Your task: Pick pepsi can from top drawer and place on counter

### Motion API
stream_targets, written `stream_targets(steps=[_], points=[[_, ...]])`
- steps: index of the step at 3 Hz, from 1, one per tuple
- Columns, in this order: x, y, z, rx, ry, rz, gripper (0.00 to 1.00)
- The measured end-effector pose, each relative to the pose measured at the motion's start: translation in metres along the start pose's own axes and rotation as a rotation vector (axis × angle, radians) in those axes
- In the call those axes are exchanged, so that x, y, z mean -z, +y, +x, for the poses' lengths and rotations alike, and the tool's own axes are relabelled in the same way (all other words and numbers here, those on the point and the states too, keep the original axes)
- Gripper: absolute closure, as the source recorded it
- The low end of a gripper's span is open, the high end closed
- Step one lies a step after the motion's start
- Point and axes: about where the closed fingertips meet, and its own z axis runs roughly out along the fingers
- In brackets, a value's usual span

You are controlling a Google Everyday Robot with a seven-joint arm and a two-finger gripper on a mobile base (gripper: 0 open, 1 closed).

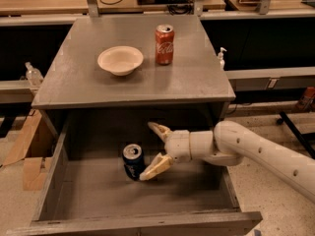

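Note:
The pepsi can [132, 161], dark with a silver top, stands upright on the floor of the open top drawer [98, 200]. My gripper [151, 150] reaches in from the right inside the drawer, open, its two cream fingers spread. The lower fingertip [147, 174] is right beside the can's base on its right; the upper finger [158, 130] stands above and to the right of the can. The can is not between the fingers. The grey counter [78, 77] lies above the drawer.
On the counter stand a cream bowl [120, 60] and a red Coca-Cola can [164, 44]. Cardboard boxes [24, 151] sit on the floor left of the drawer. Wooden desks with cables run behind the counter. My white arm [256, 151] crosses the drawer's right wall.

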Motion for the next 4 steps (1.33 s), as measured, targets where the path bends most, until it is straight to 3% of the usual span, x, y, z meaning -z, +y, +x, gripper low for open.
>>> stream_targets(steps=[2,3,4], points=[[-0.05,0.029,0.003,-0.077,-0.075,-0.089,0.42],[-0.061,0.045,-0.015,-0.064,-0.078,-0.122,0.66],[-0.055,0.05,-0.052,-0.005,-0.018,-0.124,0.95]])
